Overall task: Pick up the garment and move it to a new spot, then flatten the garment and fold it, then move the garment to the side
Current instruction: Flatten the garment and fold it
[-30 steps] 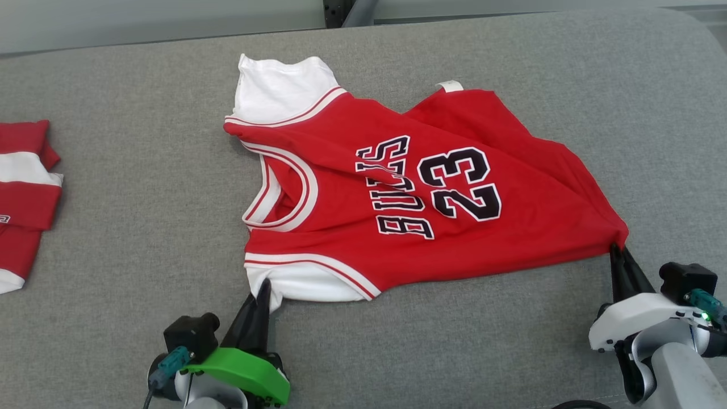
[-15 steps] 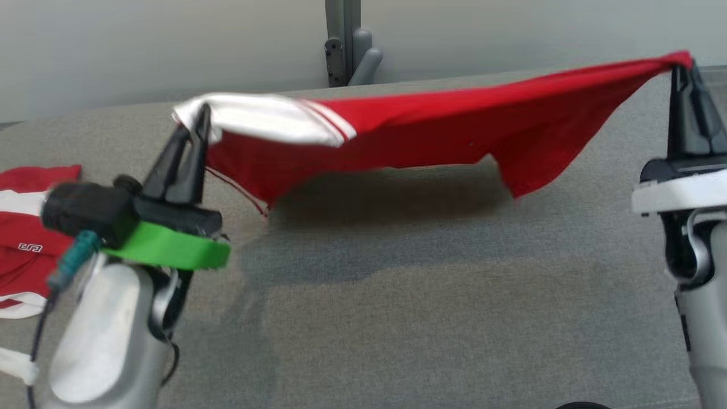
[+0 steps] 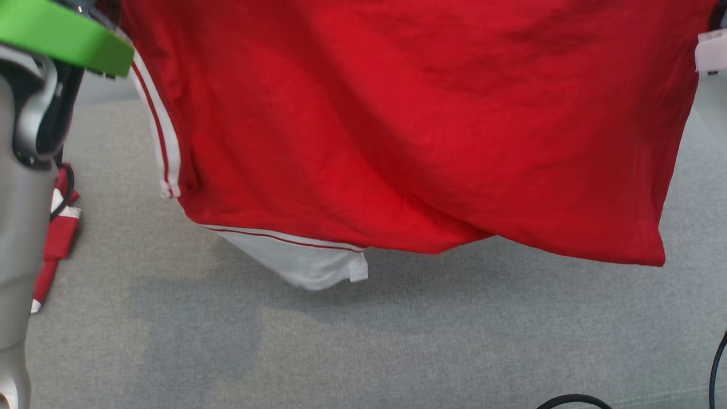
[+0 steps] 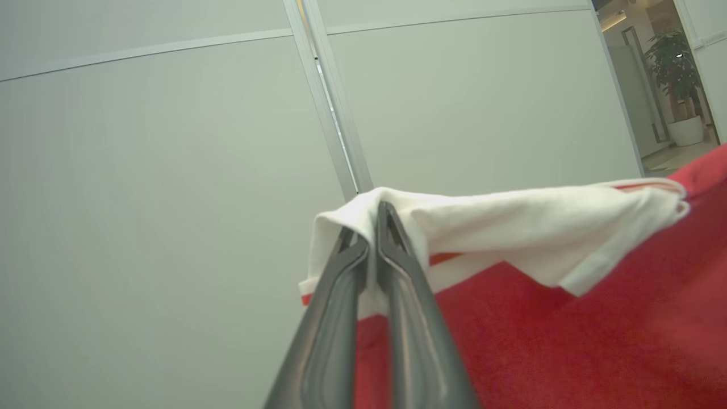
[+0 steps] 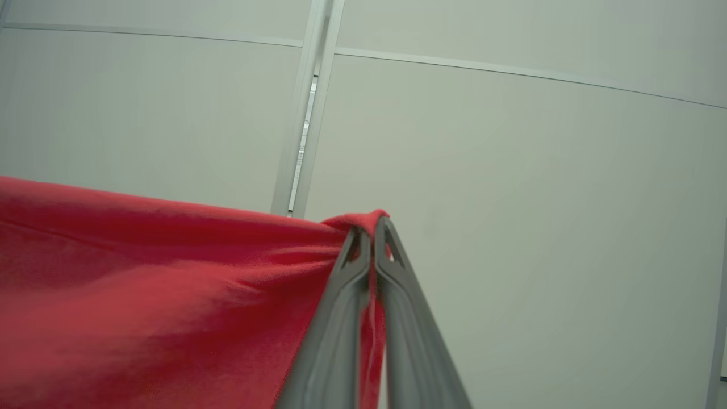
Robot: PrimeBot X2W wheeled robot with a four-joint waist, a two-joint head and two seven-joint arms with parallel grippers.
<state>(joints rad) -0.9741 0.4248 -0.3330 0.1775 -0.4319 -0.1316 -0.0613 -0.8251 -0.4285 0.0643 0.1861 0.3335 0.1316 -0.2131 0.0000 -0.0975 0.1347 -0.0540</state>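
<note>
Head view: red jersey (image 3: 397,125) hung spread above the grey counter (image 3: 397,352). I had my left tool (image 4: 372,221) clenched on its white trim, my right tool (image 5: 372,227) on a red corner.

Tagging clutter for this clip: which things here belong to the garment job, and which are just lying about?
Job in hand: red jersey, hanging between the left gripper and the right gripper, both shut on its edge; grey surface below.
Lying about: other red-and-white garment at left; black cable; potted plant.
</note>
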